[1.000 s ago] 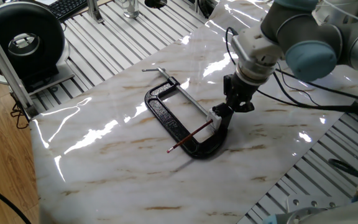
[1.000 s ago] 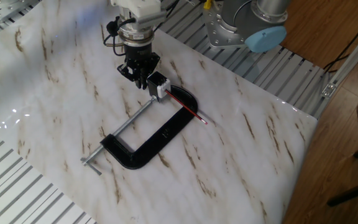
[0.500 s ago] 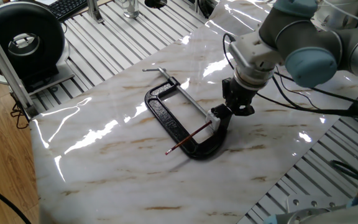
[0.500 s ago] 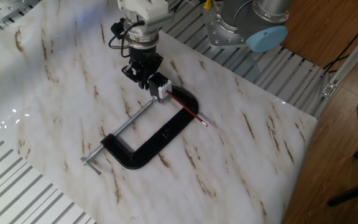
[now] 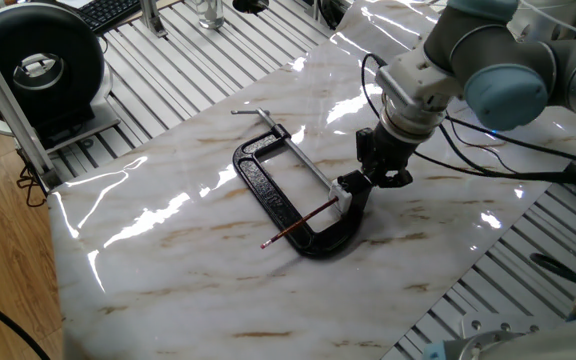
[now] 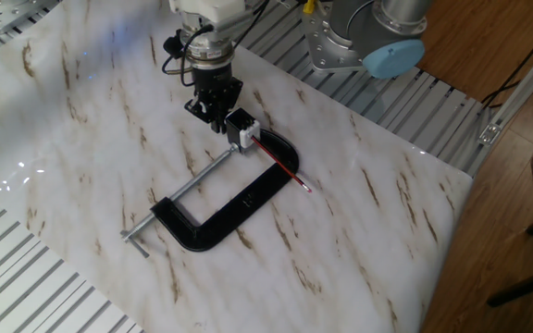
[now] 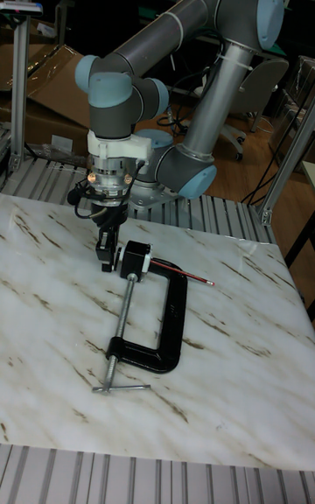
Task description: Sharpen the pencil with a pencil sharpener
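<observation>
Where the T-handle lies: the clamp handle point(image 7: 120, 388) is nearest in the tall fixed view and rests loose on the marble table point(image 7: 245, 381), so I judge the whole clamp could pivot if it is pushed
Clamp frame: the black C-shaped frame point(image 7: 175, 311) lies flat with nothing visibly fixing it to the table; a sideways load at its far end would likely slide it over the glossy top
Threaded rod: the silver rod point(image 7: 125, 303) runs up to the block at the far jaw; how tightly it bears there cannot be seen
Pencil sharpener: the small black sharpener point(image 6: 246, 137) with a white face sits at the clamp's far end, at the end of the rod; if it is held loosely, it may twist out
Pencil: the red pencil point(image 6: 280, 166) lies across the clamp frame, one end at the sharpener and its dark end pointing away over the table; the sharpener holds it, but it may fail to turn
Gripper: the gripper point(image 6: 213, 111) hangs low just beside the sharpener, on the side away from the pencil; its fingers are closed, but I cannot tell whether they hold anything
Cables: the loose wires point(image 5: 488, 165) trail from the wrist and could snag if the wrist rotates
</observation>
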Controlling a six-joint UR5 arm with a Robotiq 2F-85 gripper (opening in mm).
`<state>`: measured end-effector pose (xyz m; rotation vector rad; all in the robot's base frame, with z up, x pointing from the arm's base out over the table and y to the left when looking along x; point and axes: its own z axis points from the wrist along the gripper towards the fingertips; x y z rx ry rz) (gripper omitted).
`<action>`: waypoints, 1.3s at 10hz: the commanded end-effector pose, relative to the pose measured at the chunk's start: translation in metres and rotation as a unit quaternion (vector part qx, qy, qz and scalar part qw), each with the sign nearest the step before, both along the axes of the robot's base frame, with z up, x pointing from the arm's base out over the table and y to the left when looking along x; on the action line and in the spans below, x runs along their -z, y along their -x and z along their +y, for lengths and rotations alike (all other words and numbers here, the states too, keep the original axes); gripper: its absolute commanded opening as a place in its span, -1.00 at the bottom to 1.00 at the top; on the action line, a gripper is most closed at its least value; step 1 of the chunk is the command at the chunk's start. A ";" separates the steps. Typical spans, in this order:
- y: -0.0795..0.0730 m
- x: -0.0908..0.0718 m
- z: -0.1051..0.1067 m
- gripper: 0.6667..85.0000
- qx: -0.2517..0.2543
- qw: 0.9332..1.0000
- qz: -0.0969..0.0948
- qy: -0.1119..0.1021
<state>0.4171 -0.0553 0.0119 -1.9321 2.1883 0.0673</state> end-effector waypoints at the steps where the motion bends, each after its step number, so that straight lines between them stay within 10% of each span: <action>1: 0.001 0.000 0.002 -0.99 -0.011 1.000 -0.001 -0.005; 13: 0.014 0.003 -0.007 -0.80 0.020 0.999 0.011 0.028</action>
